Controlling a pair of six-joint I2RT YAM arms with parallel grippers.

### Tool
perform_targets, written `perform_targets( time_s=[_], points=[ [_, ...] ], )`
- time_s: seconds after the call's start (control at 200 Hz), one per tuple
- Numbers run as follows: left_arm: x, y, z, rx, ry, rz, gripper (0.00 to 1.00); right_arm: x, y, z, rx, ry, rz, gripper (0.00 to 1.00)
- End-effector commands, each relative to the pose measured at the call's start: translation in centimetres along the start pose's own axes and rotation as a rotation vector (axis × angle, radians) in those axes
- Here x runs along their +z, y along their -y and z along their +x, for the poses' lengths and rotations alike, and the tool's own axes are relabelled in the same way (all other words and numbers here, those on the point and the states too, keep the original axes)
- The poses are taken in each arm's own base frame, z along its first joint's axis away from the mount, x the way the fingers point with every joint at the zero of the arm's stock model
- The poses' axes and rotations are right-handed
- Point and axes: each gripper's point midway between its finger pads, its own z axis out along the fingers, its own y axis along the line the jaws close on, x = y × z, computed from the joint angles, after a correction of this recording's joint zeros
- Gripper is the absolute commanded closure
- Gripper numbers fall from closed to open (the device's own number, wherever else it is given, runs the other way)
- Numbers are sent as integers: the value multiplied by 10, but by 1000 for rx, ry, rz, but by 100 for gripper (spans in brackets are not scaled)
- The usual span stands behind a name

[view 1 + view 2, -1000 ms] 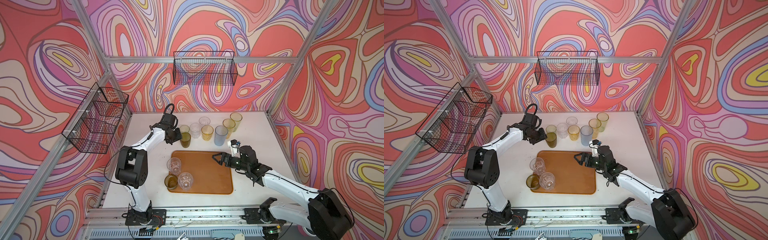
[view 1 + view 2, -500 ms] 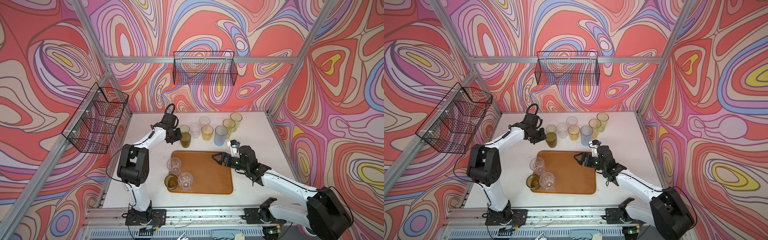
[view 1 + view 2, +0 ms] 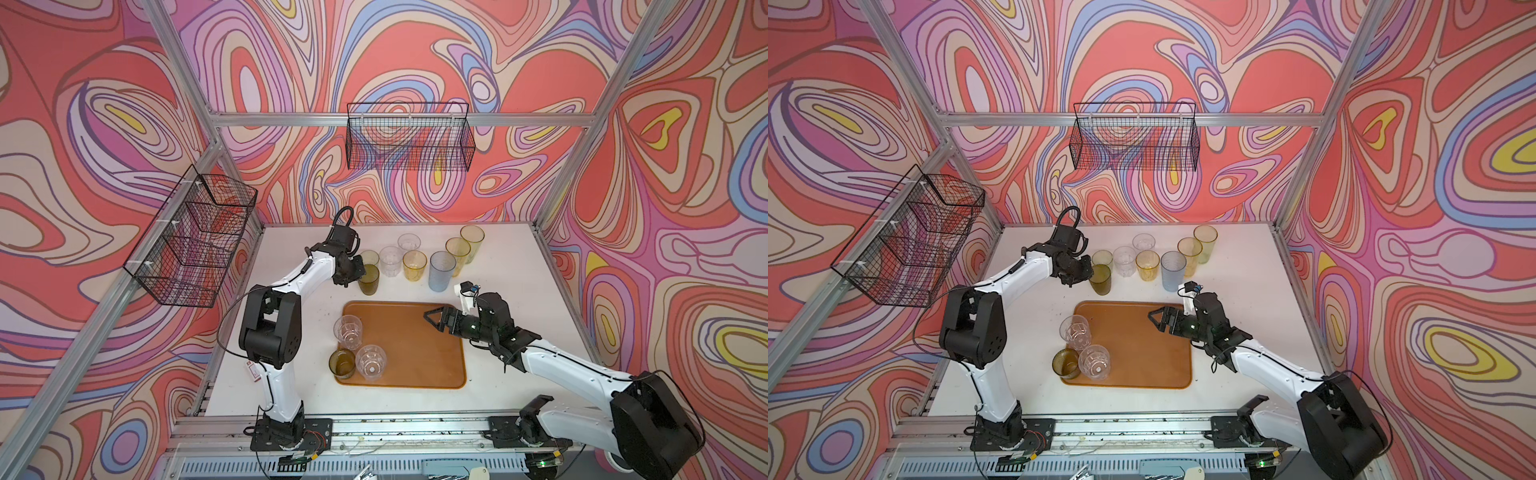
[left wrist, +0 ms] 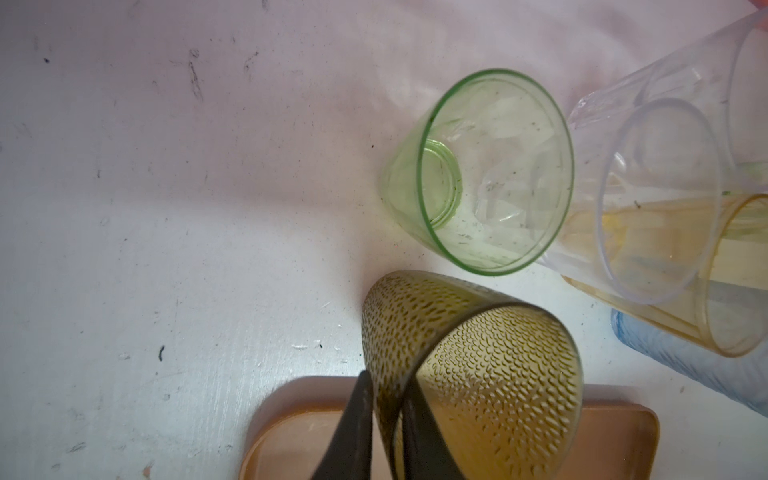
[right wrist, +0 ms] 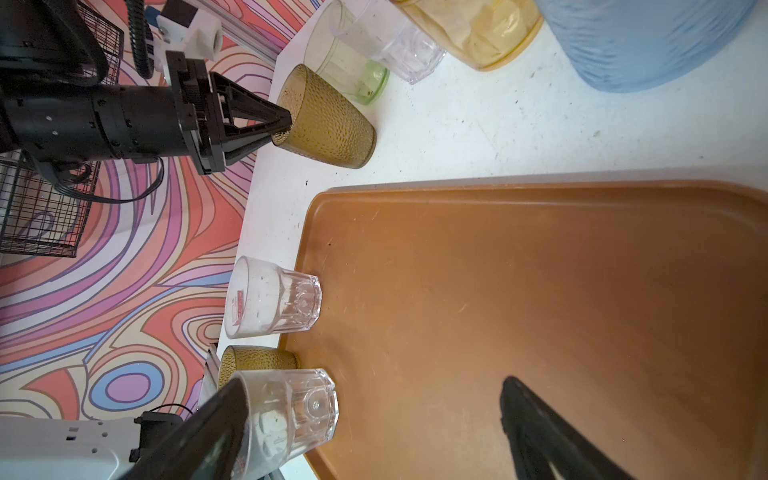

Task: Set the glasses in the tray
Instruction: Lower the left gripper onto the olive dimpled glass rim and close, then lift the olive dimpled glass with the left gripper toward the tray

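**Inspector:** What has changed?

**Examiner:** Over the past second the left gripper (image 5: 286, 124) has drawn its jaws together. They are now clamped on the rim wall of the tall dimpled olive-green tumbler (image 3: 369, 280), one finger inside and one outside, as the left wrist view shows. The tumbler itself has not shifted. It stands upright on the white table (image 3: 498, 257), just beyond the far-left corner of the flat orange-brown rectangular tray (image 3: 415, 345).

**Inspector:** Bearing on the task?

**Examiner:** The grasp appears made, so I judge the lift and carry to the tray to be next. Two clear faceted tumblers (image 3: 348, 330) and a short olive glass (image 3: 343, 363) already stand along the tray's left edge. Seven more tumblers (image 3: 414, 266) wait in the far row.

**Inspector:** Arm poses?

**Examiner:** The left arm is stretched toward the far side, and its gripper meets the rim from the left. The right gripper (image 3: 430, 318) has not moved. Its jaws are wide apart and empty, and it hovers over the tray's right part, pointing left.
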Motion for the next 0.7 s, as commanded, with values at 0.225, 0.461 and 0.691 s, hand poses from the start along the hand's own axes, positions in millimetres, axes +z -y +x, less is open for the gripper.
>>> perform_targets(
  time_s=[0.225,0.461,0.691],
  points=[
    [1,-7,7,24,-35,-52,93,1,6,2,9,3,9,2],
    [-13,-5,8,34,-32,-52,97,2,7,3,15,0,5,3],
    [-33,-6,12,45,-23,-56,100,2,6,3,18,-1,0,3]
  ],
)
